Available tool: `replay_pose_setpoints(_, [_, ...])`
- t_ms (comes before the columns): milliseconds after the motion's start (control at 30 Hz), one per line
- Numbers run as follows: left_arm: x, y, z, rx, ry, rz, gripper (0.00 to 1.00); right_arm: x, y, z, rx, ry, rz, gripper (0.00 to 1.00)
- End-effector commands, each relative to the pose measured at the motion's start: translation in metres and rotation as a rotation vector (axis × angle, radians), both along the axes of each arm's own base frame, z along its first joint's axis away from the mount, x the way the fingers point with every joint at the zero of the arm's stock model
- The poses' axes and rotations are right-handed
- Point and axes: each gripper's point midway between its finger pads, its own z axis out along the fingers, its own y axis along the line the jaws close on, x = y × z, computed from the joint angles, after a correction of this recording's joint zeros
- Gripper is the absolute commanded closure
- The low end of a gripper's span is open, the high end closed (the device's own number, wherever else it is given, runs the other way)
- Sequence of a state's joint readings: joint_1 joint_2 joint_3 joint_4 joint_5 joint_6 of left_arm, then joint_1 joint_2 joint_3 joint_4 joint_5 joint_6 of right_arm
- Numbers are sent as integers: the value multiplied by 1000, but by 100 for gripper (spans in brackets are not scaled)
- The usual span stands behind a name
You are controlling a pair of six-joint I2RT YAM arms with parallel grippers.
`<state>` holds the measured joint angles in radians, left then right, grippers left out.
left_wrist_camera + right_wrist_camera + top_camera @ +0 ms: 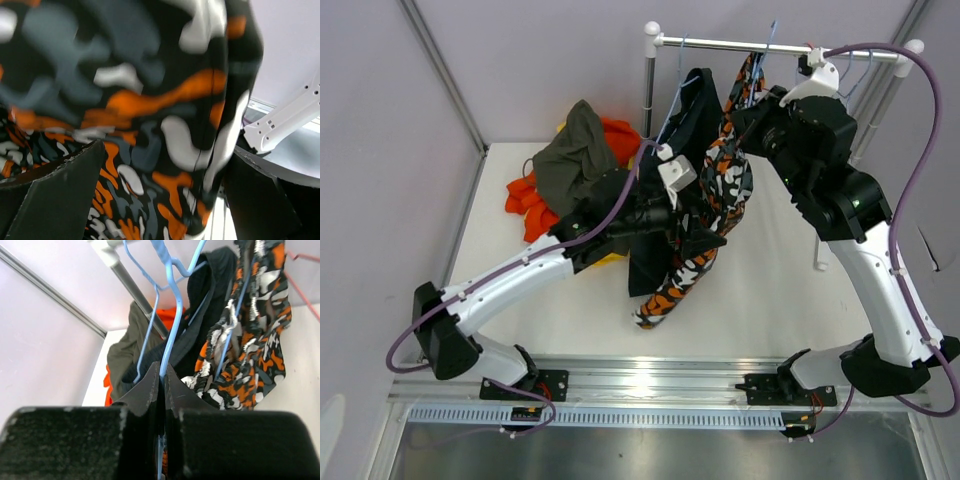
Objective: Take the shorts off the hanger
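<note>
The orange/black/white camouflage shorts (722, 190) hang on a blue hanger from the rail (720, 44), next to the dark navy-black shorts (692, 115). My left gripper (705, 240) is open, its fingers (55, 195) wide apart with the camouflage fabric (165, 145) between them. My right gripper (161, 372) is shut on a blue hanger wire (172, 325) just below the rail, and also shows in the top view (752, 112). The olive-grey shorts (575, 155), orange-red shorts (525, 205) and a bit of yellow shorts (563, 128) lie piled on the table at the back left.
The rack's upright post (649, 85) stands behind the hanging clothes, and a second leg (820, 262) reaches the table at the right. Another blue hanger (145, 335) hangs beside the gripped one. The cage frame and walls close in the back and sides.
</note>
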<state>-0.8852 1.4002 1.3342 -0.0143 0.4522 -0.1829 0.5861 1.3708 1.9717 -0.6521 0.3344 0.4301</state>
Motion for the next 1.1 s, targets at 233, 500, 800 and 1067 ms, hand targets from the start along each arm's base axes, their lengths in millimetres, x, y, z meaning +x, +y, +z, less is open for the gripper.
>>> replay_pose_setpoints(233, [-6, -33, 10, -47, -45, -14, 100, -8, -7, 18, 65, -59, -22, 100])
replay_pose_setpoints(500, [-103, -19, -41, -33, -24, -112, 100, 7, -24, 40, 4, -92, -100, 100])
replay_pose_setpoints(800, [-137, -33, -49, -49, -24, -113, 100, 0, -25, 46, 40, -76, -77, 100])
replay_pose_setpoints(1067, [4, -49, 23, -2, -64, 339, 100, -62, -31, 5, 134, 48, 4, 100])
